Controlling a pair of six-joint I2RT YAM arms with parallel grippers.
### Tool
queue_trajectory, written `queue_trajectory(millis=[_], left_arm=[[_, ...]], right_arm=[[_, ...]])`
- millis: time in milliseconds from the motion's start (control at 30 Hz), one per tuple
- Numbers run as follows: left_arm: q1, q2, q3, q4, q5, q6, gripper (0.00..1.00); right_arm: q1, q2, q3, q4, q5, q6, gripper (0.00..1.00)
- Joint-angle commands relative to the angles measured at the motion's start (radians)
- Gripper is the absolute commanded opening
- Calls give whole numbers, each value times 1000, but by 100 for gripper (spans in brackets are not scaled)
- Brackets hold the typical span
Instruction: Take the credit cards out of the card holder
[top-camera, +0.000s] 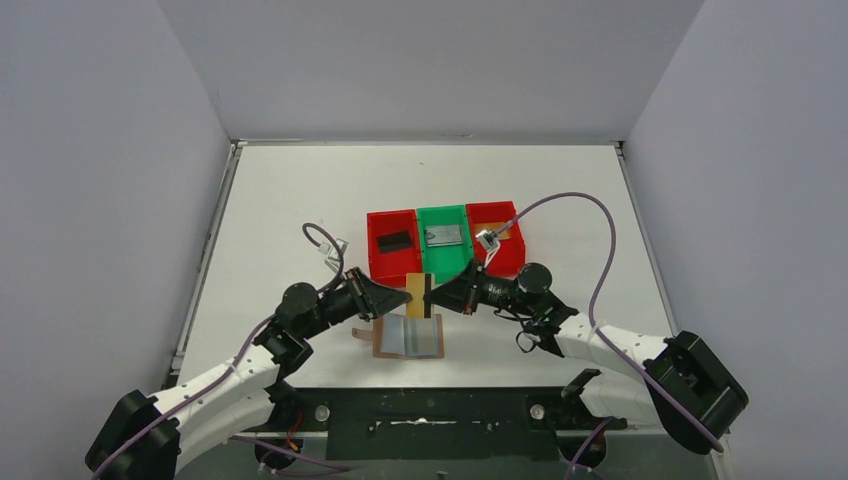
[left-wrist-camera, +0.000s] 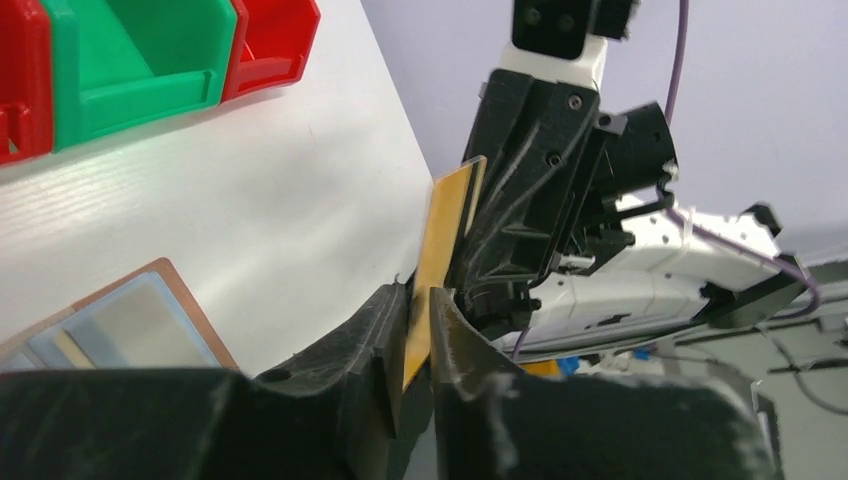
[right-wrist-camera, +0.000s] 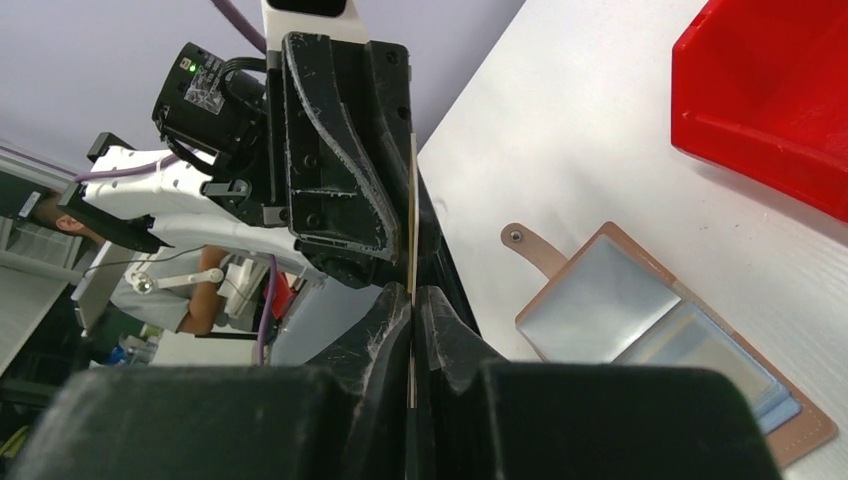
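We saw the card holder lying open on the desk near the middle of the near edge. Its grey-blue lining faced up and its strap tab pointed toward the left edge. The gold card was held in the air, off the desk, between the holder and the bins. Both arms gripped it: the left gripper was pinched on one end and the right gripper on the other. In each wrist view the fingers were pressed together on the card's faces.

Toward the far edge three bins stood in a touching row. The left red bin held a black card, and the green bin held a silver-grey card. We could not tell what lay in the right red bin.
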Motion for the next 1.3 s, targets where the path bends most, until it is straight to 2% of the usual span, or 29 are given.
queue_trajectory(millis=[0,67,167,267,400,467,533,633,700,733,833,933,1100,1267], left_arm=[[4,-43,30,-64,-36,46,28],[5,-59,58,-152,-55,84,46],[7,-91,107,-303,-107,147,60],[11,-118,174,-484,-187,232,65],[13,-123,295,-760,-333,343,67],[15,-115,359,-910,-414,390,68],[14,-120,409,-999,-497,420,69],[14,-173,445,-1046,-575,457,73],[13,-223,453,-1047,-594,488,88],[15,-247,455,-1047,-599,506,90],[15,-287,457,-1055,-615,574,91],[15,-284,467,-1092,-644,621,91],[15,-263,475,-1127,-696,662,91],[15,-297,433,-1076,-708,711,92]], right_arm=[[6,-73,39,-61,49,-76,0],[6,-99,58,-149,81,-129,0],[0,-153,102,-328,159,-213,0],[-4,-204,162,-509,274,-324,0],[-7,-254,265,-763,573,-507,0],[-7,-269,278,-792,718,-621,0],[-5,-267,290,-804,782,-784,0],[-4,-225,354,-869,855,-997,0],[-3,-181,400,-927,864,-1141,0],[-1,-156,424,-960,865,-1195,0],[-9,-87,512,-1059,805,-1316,0],[-12,-38,561,-1090,822,-1421,0],[-36,38,574,-1119,902,-1604,0],[-106,92,587,-1141,829,-1722,0]])
